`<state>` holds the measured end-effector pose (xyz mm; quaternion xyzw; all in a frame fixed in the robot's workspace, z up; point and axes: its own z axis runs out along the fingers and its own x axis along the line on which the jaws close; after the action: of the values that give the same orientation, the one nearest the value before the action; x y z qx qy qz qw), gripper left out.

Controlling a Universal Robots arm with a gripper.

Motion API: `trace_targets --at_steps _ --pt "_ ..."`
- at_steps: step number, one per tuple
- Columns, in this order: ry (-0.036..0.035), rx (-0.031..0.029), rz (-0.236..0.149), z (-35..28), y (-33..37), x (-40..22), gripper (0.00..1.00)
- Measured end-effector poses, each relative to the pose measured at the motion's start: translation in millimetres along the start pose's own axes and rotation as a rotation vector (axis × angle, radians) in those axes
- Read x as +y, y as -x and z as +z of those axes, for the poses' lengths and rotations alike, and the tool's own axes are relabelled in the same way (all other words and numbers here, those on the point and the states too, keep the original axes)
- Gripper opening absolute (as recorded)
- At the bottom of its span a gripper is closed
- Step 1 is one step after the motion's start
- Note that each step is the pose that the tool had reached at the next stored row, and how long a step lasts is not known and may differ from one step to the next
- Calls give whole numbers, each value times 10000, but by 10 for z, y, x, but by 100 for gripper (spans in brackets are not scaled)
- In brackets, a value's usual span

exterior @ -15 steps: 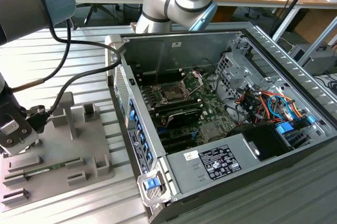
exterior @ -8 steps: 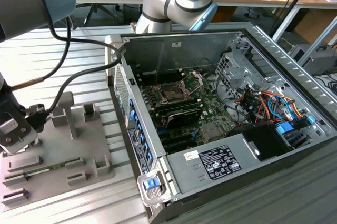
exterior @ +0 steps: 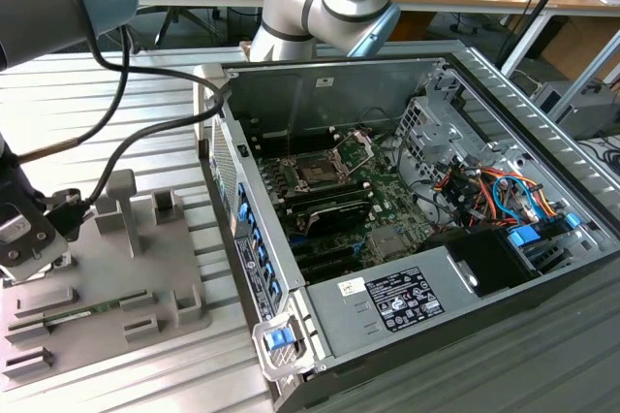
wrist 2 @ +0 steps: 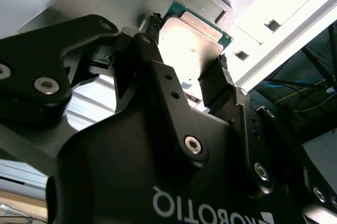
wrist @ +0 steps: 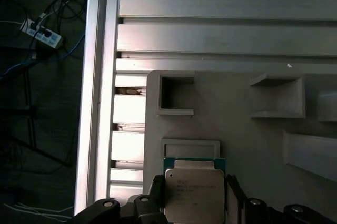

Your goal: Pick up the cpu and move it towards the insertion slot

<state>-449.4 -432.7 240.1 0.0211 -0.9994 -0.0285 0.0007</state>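
Observation:
The cpu (wrist: 192,195) is a flat square chip with a silvery top and a green rim, sitting between my gripper's (wrist: 192,203) black fingers (wrist: 156,199) just over the grey holder tray (wrist: 237,129). In the second wrist view the same cpu (wrist 2: 192,42) has a finger (wrist 2: 150,56) pressed on each side, so the gripper (wrist 2: 184,63) is shut on it. In the exterior view the gripper (exterior: 29,238) hangs at the left, over the tray's (exterior: 107,277) left end. The insertion slot (exterior: 318,173) lies inside the open computer case, its metal frame (exterior: 355,147) flipped up.
The open computer case (exterior: 407,238) fills the exterior view's right half, with black memory slots (exterior: 329,209), coloured cables (exterior: 494,190) and a power supply (exterior: 397,301). The grey tray carries upright blocks (exterior: 116,205). The arm's cable (exterior: 145,122) loops over the ribbed metal table (exterior: 145,74).

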Motion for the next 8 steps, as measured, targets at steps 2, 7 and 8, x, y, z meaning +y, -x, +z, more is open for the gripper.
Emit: trace_targets --at_steps 2,7,8 --pt "0 -1 0 -11 0 1 55" --pt "1 -1 0 -41 0 2 55" --pt "1 -1 0 -46 0 3 55"
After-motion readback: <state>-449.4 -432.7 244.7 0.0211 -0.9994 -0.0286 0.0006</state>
